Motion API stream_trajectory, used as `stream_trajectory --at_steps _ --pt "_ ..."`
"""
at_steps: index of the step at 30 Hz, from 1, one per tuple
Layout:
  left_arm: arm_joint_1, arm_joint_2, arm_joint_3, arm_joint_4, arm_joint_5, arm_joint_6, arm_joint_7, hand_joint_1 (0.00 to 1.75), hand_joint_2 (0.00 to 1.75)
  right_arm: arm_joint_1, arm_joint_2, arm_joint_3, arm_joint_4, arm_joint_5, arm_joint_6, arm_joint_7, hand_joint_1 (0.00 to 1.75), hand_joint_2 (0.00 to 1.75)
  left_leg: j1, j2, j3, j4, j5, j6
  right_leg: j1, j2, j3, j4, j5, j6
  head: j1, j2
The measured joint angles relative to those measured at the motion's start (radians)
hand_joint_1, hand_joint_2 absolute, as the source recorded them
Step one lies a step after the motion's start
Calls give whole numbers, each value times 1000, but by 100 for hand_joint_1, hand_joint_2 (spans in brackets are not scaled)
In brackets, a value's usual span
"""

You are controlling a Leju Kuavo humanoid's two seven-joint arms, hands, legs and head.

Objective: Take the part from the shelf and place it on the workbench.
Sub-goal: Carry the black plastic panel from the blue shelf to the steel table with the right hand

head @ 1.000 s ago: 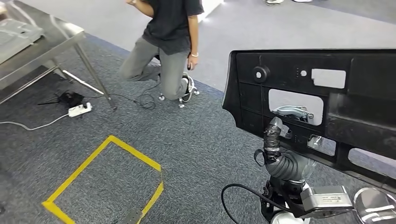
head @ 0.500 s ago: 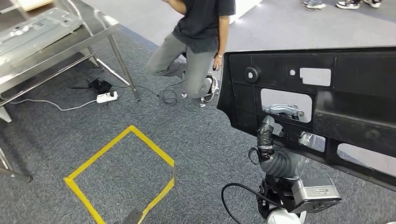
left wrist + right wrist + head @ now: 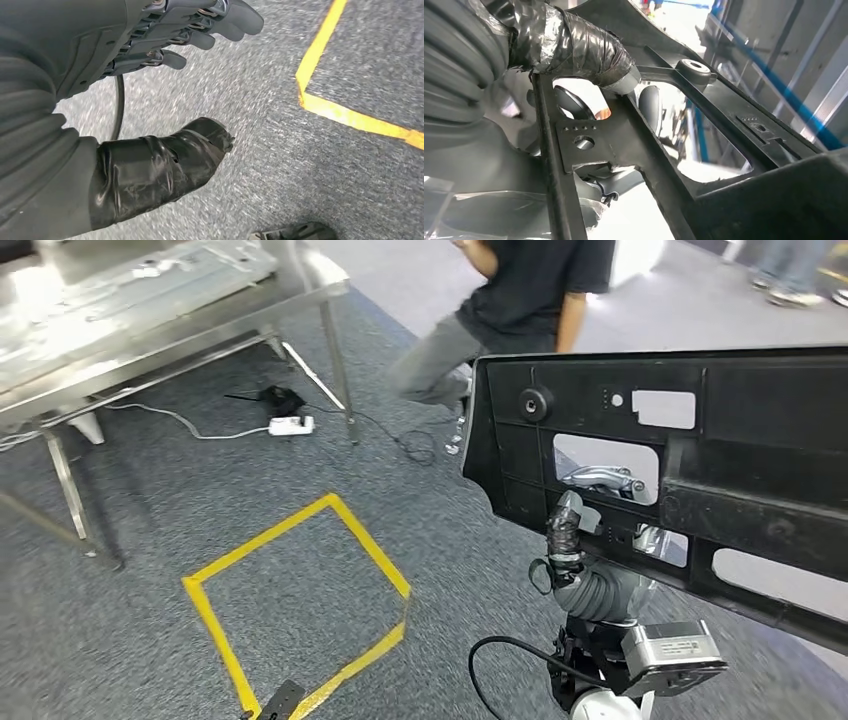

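Observation:
The part is a large black plastic panel with several cut-outs, held upright at the right of the head view. My right hand grips its lower left edge: the taped thumb presses on the near face, and silver fingers show through a cut-out. The right wrist view shows that thumb on the panel's rib. The workbench, a steel table, stands at the upper left. My left hand hangs over the grey carpet with fingers apart, holding nothing.
A person in a dark shirt moves behind the panel's left end. A yellow tape square marks the carpet in front of me. A white power strip and cables lie by the table leg. More feet stand at far right.
The whole view has swung left: the steel table has come further into the picture and the yellow square has shifted right. The panel stays in my right hand. The person is still kneeling.

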Motion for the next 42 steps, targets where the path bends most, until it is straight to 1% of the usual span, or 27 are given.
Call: stream_trajectory --at_steps 2,4,5,6,8,9,10,11,12,13,15,17,19,20,22,24,25,26,27,29,31,34,36,37,40,41,42 --pt "-2 -1 0 0 3 0 0 0 175 0 0 1 2 -1 1 0 175 175 2 -24 -12 10 -3 -11 -3 38 19 -48 6 -3 0 0" --pt "-1 0 0 0 7 -1 -1 0 175 0 0 1 4 -3 3 -1 175 175 6 -46 -22 9 1 -23 -1 26 22 -53 6 -12 0 0" --pt "1 0 0 0 8 0 -2 0 175 -2 1 2 4 -3 3 -1 175 175 6 -36 -25 14 -1 -28 -1 14 26 -56 7 -18 0 0" --pt "2 0 0 0 9 0 -2 0 175 -3 2 2 5 -3 4 -2 175 175 5 -13 -34 30 -8 -32 -3 0 30 -60 8 -24 -4 0" --pt "0 -1 0 0 10 0 -6 0 175 -4 3 3 5 -2 3 -3 175 175 2 59 -82 125 -51 -41 -1 -29 40 -65 4 -34 -10 0" --pt "-2 -2 0 0 10 1 -9 0 175 -3 3 4 5 -2 2 -4 175 175 4 82 -118 190 -76 -45 1 -45 42 -65 1 -37 -12 0" --pt "-3 -2 0 0 10 1 -11 0 175 -3 3 4 5 -2 1 -5 175 175 6 94 -151 249 -94 -47 3 -61 45 -65 -2 -40 -12 0" --pt "-3 -3 0 -1 10 1 -12 0 175 -3 3 5 6 -2 1 -6 175 175 7 99 -170 278 -95 -47 5 -76 47 -64 -5 -41 -12 0" --pt "-2 -3 0 -1 10 2 -13 0 175 -3 3 5 6 -2 0 -6 175 175 7 101 -168 269 -77 -46 6 -89 51 -64 -8 -41 -13 0" --pt "-1 -3 0 -1 10 2 -13 0 175 -3 3 6 6 -2 0 -6 175 175 6 105 -147 224 -45 -42 8 -102 56 -64 -12 -40 -12 0" --pt "-2 -3 0 -1 10 2 -14 0 175 -4 3 6 6 -1 0 -8 175 175 -5 143 -78 89 11 -27 12 -124 66 -65 -21 -37 -12 0" --pt "-6 -3 0 -1 10 2 -14 0 175 -4 3 6 6 1 0 -9 175 175 -20 174 -42 17 21 -12 17 -145 72 -68 -28 -28 -12 0" --pt "-7 -3 0 -1 12 2 -13 0 175 -5 3 6 7 5 -1 -10 175 175 -25 158 -40 6 17 -3 20 -167 80 -75 -33 -18 -12 0" --pt "-5 -3 0 -1 13 2 -10 0 175 -7 3 6 7 8 -2 -10 175 175 -21 146 -35 -1 18 0 20 -167 85 -77 -37 -13 -11 0" --pt "-3 -3 0 -1 14 2 -5 0 175 -11 3 6 7 16 -3 -9 175 175 -13 123 -20 -18 22 8 18 -127 75 -39 -64 -6 -8 0" --pt "-7 -4 0 -1 16 1 -3 0 175 -12 3 7 7 26 -10 -8 175 175 -10 104 -12 -24 22 15 16 -74 15 75 -113 -5 -3 0" --pt "-10 -5 0 -1 17 0 -3 0 175 -11 3 7 7 30 -14 -9 175 175 -10 95 -11 -24 20 18 16 -65 -23 136 -131 -5 -2 0" --pt "-10 -5 0 -1 19 -1 -3 0 175 -10 3 7 7 32 -19 -12 175 175 -10 87 -9 -22 17 20 16 -60 -52 175 -132 -4 -1 0" --pt "-10 -6 0 -1 19 -2 -3 0 175 -10 3 7 7 31 -23 -18 175 175 -10 77 -7 -20 14 21 15 -58 -66 179 -115 -3 0 0" --pt "-8 -6 0 -1 21 -4 -4 0 175 -10 3 7 4 23 -30 -30 175 175 -8 64 -1 -9 2 16 10 -56 -42 89 -37 0 0 0" --pt "-9 -6 0 -1 21 -4 -6 0 175 -10 4 7 -2 17 -33 -36 175 175 -9 55 -1 7 -12 5 6 -46 -3 -13 10 0 1 0" --pt "-9 -6 0 -1 21 -6 -7 0 175 -9 6 7 -8 14 -33 -36 175 175 -10 51 -7 15 -18 -10 9 -37 10 -46 9 -15 2 0" --pt "-8 -6 0 -1 21 -7 -7 0 175 -9 8 7 -12 13 -33 -37 175 175 -9 63 -11 26 -26 -20 7 -39 17 -52 11 -26 0 0" --pt "-9 -6 0 -1 21 -7 -7 0 175 -9 9 7 -14 13 -33 -37 175 175 -8 73 -23 53 -39 -26 6 -42 22 -56 10 -32 -3 0" --pt "-10 -6 0 -1 21 -7 -9 0 175 -9 11 7 -19 13 -33 -38 175 175 -1 94 -115 226 -105 -41 7 -52 36 -58 2 -43 -8 0" --pt "-9 -7 0 -1 21 -8 -9 0 175 -9 11 7 -19 13 -33 -38 175 175 1 96 -145 273 -114 -43 8 -53 39 -58 -2 -45 -8 0" --pt "-8 -7 0 -1 21 -8 -9 0 175 -9 11 7 -19 12 -33 -39 175 175 2 97 -160 286 -103 -43 8 -54 44 -58 -6 -44 -9 0"
